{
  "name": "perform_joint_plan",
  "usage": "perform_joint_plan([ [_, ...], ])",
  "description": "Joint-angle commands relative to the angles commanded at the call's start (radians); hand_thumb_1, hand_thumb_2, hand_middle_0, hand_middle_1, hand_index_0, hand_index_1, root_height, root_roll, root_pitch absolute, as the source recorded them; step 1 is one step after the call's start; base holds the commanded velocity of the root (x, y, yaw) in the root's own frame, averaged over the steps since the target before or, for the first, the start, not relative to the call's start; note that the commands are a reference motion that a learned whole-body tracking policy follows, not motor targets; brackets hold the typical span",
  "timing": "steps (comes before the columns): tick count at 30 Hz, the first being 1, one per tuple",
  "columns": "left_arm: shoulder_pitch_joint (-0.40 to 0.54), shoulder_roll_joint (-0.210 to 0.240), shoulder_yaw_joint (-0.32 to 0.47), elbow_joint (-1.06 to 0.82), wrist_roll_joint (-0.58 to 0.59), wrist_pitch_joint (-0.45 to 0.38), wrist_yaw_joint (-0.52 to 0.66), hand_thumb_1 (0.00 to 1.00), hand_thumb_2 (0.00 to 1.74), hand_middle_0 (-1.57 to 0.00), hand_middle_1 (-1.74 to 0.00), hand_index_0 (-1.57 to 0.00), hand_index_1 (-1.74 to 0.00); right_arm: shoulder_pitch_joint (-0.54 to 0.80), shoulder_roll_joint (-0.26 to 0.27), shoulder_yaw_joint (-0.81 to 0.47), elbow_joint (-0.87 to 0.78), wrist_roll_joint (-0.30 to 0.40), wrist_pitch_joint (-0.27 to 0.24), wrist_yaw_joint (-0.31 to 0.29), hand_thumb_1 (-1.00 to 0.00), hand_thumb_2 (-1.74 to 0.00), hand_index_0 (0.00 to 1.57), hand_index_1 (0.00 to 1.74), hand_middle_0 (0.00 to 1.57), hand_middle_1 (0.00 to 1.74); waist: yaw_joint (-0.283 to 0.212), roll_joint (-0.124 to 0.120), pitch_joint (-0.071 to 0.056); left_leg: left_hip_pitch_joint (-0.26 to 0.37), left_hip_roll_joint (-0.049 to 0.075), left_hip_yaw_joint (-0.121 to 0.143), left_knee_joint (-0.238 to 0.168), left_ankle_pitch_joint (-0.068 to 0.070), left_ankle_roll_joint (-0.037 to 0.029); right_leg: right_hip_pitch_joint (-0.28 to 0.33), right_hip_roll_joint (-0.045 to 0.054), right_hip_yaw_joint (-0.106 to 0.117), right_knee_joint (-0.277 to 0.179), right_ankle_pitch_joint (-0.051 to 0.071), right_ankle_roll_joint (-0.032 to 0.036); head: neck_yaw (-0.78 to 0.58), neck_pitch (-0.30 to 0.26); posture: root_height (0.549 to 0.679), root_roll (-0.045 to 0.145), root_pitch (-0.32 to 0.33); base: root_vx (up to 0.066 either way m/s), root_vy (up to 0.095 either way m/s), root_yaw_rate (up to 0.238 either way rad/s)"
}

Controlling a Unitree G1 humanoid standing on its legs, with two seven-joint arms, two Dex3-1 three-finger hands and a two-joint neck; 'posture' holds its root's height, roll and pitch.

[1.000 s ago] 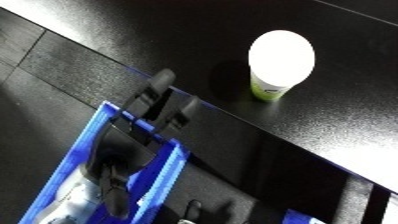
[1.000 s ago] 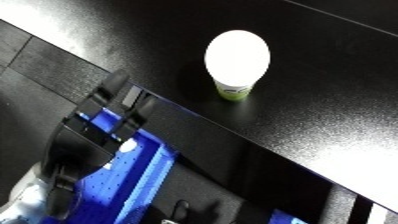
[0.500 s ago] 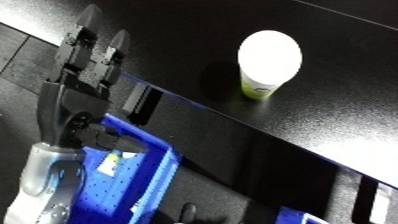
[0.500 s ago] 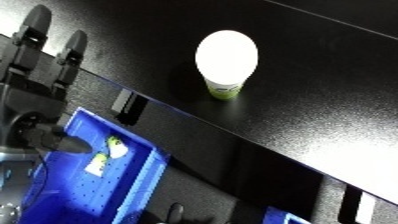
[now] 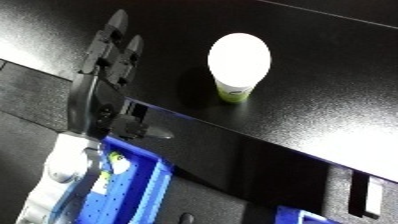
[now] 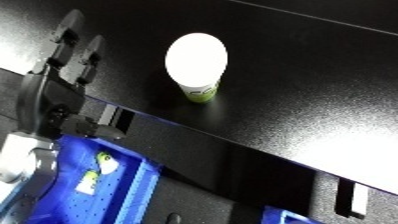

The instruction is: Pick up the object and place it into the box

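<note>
On black table (image 5: 338, 90), cup (image 5: 236, 67) upright; left hand (image 5: 105, 75) beside it, fingers straight, empty; bin (image 5: 133, 195) partly cut off.

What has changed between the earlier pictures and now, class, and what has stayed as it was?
The robot's left hand has risen from low over the blue plastic bin and reached forward onto the black table, its fingers straight and holding nothing, left of the white paper cup with a green base. The cup stands upright where it was, untouched. The bin has not moved. The right hand is out of view.
</note>
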Motion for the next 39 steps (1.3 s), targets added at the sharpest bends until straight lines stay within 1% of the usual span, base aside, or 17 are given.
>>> perform_joint_plan([
  [4,-0.05,-0.014,-0.045,0.043,-0.013,0.017,0.023,0.0,0.0,0.0,0.0,0.0,0.0,-0.015,-0.002,0.008,-0.004,0.003,0.011,-0.002,0.0,0.0,0.0,0.0,0.0,0.0,-0.014,-0.004,0.003,-0.008,0.007,0.01,0.013,-0.005,0.0026,-0.016,0.0041,0.011,0.009,0.003,0.0014,-0.007,0.014,0.636,0.018,-0.038,0.003,0.001,-0.08],
  [10,-0.104,-0.037,-0.087,0.1,-0.019,0.03,0.057,0.0,0.0,0.0,0.0,0.0,0.0,-0.029,0.004,0.02,-0.01,0.006,0.013,-0.012,0.0,0.0,0.0,0.0,0.0,0.0,-0.032,-0.009,0.003,-0.022,0.012,0.021,0.026,-0.011,0.0049,-0.038,0.0078,0.023,0.013,0.01,0.0049,-0.014,0.032,0.635,0.017,-0.031,0.003,-0.006,-0.075],
  [15,-0.142,-0.048,-0.111,0.135,-0.053,0.043,0.07,0.0,0.0,0.0,0.0,0.0,0.0,-0.041,0.005,0.026,-0.016,0.003,0.024,-0.025,0.0,0.0,0.0,0.0,0.0,0.0,-0.049,-0.008,0.003,-0.031,0.013,0.03,0.027,-0.013,0.0065,-0.055,0.0114,0.034,0.005,0.02,0.008,-0.018,0.052,0.635,0.017,-0.021,-0.01,0.006,-0.073],
  [21,-0.186,-0.06,-0.134,0.158,-0.068,0.05,0.073,0.0,0.0,0.0,0.0,0.0,0.0,-0.054,0.007,0.032,-0.019,0.003,0.029,-0.037,0.0,0.0,0.0,0.0,0.0,0.0,-0.065,-0.007,0.003,-0.041,0.014,0.042,0.032,-0.018,0.0101,-0.071,0.0145,0.046,-0.001,0.03,0.0124,-0.021,0.077,0.634,0.016,-0.012,-0.011,-0.002,-0.065],
  [26,-0.237,-0.067,-0.157,0.188,-0.058,0.059,0.075,0.0,0.0,0.0,0.0,0.0,0.0,-0.064,0.009,0.039,-0.021,0.006,0.029,-0.04,0.0,0.0,0.0,0.0,0.0,0.0,-0.079,-0.011,0.003,-0.051,0.016,0.05,0.045,-0.026,0.0124,-0.084,0.0175,0.053,-0.004,0.038,0.0163,-0.037,0.076,0.633,0.017,-0.006,-0.007,-0.013,-0.08],
  [31,-0.283,-0.071,-0.174,0.211,-0.065,0.063,0.072,0.25,0.44,-0.39,-0.44,-0.39,-0.44,-0.066,0.009,0.043,-0.018,0.007,0.028,-0.037,0.0,0.0,0.0,0.0,0.0,0.0,-0.091,-0.013,0.003,-0.054,0.019,0.057,0.053,-0.033,0.014,-0.091,0.0202,0.06,-0.005,0.04,0.0178,-0.049,0.075,0.632,0.017,-0.003,0.003,-0.015,-0.067],
  [39,-0.327,-0.086,-0.192,0.223,-0.078,0.068,0.059,0.65,1.13,-1.02,-1.13,-1.02,-1.13,-0.068,0.013,0.046,-0.011,0.006,0.018,-0.035,0.0,0.0,0.0,0.0,0.0,0.0,-0.105,-0.011,0.003,-0.046,0.023,0.061,0.062,-0.042,0.0155,-0.087,0.0216,0.061,-0.004,0.037,0.014,-0.068,0.068,0.631,0.021,-0.009,0.009,-0.013,-0.04],
])
